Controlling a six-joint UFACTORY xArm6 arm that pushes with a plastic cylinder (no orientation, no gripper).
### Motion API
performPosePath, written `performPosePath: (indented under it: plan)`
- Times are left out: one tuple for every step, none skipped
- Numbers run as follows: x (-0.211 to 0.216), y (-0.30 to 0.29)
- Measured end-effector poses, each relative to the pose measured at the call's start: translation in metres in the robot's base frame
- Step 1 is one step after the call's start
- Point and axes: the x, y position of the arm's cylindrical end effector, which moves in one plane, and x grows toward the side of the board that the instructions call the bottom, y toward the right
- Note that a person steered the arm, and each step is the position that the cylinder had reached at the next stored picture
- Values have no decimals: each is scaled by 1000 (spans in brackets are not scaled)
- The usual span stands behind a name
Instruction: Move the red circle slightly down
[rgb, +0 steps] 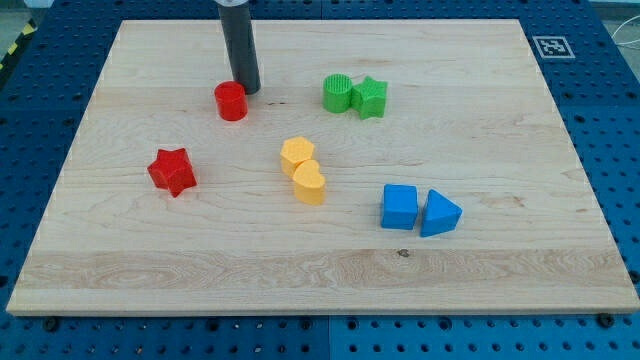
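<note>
Blue cube (399, 207) nearest camera; red circle (231, 101) touching tool's tip (249, 90) at its lower left; tool jawless rod.

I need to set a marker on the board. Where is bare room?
Bare: the strip below the blue cube and red star, and the view's right, past the green pair. Crowded: my tip by the red circle.

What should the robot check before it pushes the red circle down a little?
1. My tip sits just above and right of the red circle: ok.
2. Tip touching the circle: cannot tell.
3. Board below the circle is free: ok.
4. Red star is lower left, off a straight downward path: ok.
5. Tip is centred above the circle: not ok, it is offset to the view's right.
</note>
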Motion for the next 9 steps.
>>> performPosePath:
  plan:
    - [12, 17]
    - [15, 18]
    - [8, 10]
    - [5, -5]
    - [8, -11]
    - [9, -12]
    - [9, -24]
    - [9, -31]
    - [10, -33]
